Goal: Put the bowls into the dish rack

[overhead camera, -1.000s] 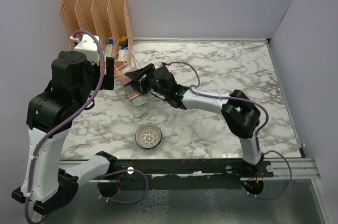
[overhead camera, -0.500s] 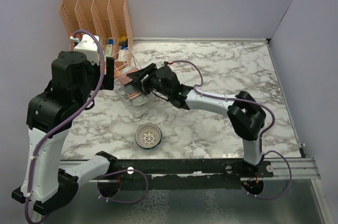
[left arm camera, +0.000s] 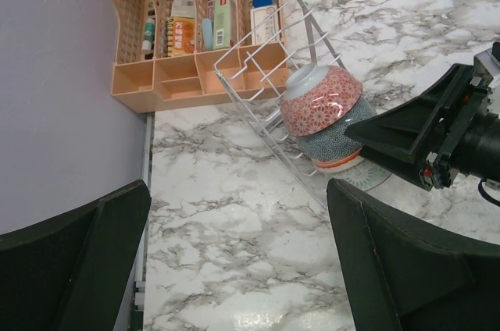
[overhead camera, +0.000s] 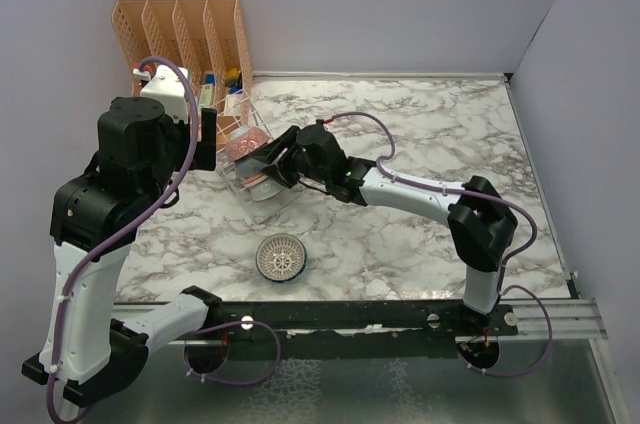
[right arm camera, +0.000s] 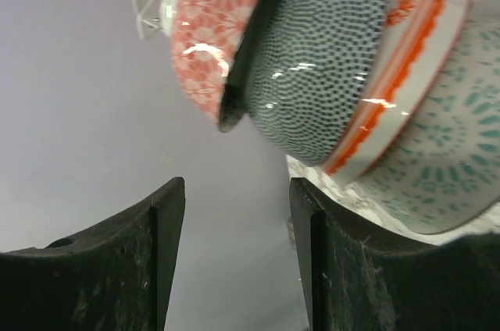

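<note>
The wire dish rack (overhead camera: 243,134) stands tilted beside the orange organizer and also shows in the left wrist view (left arm camera: 262,65). Four bowls lean in it on their sides: a red-patterned one, pale green inside (left arm camera: 320,98), a dark dotted one, a white one with an orange-red band, and a green leaf-patterned one (left arm camera: 369,177). They fill the upper right of the right wrist view (right arm camera: 320,58). The white lattice bowl (overhead camera: 281,257) sits alone on the table. My right gripper (overhead camera: 268,166) (right arm camera: 238,261) is open and empty just right of the racked bowls. My left gripper (overhead camera: 210,141) (left arm camera: 238,268) is open and empty, held above the table left of the rack.
An orange slotted organizer (overhead camera: 185,32) with small items stands at the back left, touching the rack. Grey walls close the left, back and right sides. The right arm (overhead camera: 420,194) stretches across the table's middle.
My right gripper has drawn back a little to the right, away from the rack, and its elbow has shifted right. The left arm and the lattice bowl have not moved.
</note>
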Available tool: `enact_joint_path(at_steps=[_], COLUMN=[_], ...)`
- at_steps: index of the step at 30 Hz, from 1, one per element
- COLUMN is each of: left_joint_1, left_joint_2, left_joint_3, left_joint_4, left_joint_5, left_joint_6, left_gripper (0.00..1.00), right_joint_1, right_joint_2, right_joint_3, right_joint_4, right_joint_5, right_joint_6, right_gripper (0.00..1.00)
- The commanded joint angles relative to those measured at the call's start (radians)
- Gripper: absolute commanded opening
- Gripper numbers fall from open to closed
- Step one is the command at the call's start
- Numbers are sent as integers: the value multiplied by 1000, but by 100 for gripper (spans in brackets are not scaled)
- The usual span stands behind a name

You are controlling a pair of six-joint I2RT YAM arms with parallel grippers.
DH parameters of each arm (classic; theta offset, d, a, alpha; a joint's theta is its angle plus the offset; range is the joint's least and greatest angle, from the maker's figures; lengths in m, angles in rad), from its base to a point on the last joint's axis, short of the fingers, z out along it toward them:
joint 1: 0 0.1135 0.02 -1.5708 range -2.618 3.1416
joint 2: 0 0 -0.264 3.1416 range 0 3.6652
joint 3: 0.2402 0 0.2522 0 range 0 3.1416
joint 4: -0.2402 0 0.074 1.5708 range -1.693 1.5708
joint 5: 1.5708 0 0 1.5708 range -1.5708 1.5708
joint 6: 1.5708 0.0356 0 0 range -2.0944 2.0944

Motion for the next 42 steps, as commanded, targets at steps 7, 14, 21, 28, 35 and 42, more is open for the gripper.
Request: enact_joint_path(at_steps=[7, 14, 21, 28, 35, 42], left_joint_1=[-5, -5, -5, -5, -5, -6], left_joint_2=[-13, -13, -14, -18, -15, -13], left_joint_3=[-4, -7, -10, -18, -15, -14], left_joint_4=[13, 14, 10, 15, 14, 15], left_joint_5=[-22, -30, -39, -42, -45, -45], left_joint_6=[7, 11, 12, 13, 15, 17], left_gripper=[99, 99, 99, 99, 99, 99], right_joint_1=[2, -11, -22, -25, -28, -32], right_joint_2=[-35, -33, -28, -27, -2, 10], right_joint_3=[59, 44, 36, 36, 19, 19], right_joint_4=[-210, -170, -109, -111, -49, -32], right_joint_5=[95, 110, 89, 95, 82, 79], right_joint_6=[-145, -171, -200, -211, -202, -200], right_gripper=[56, 56, 56, 56, 56, 56])
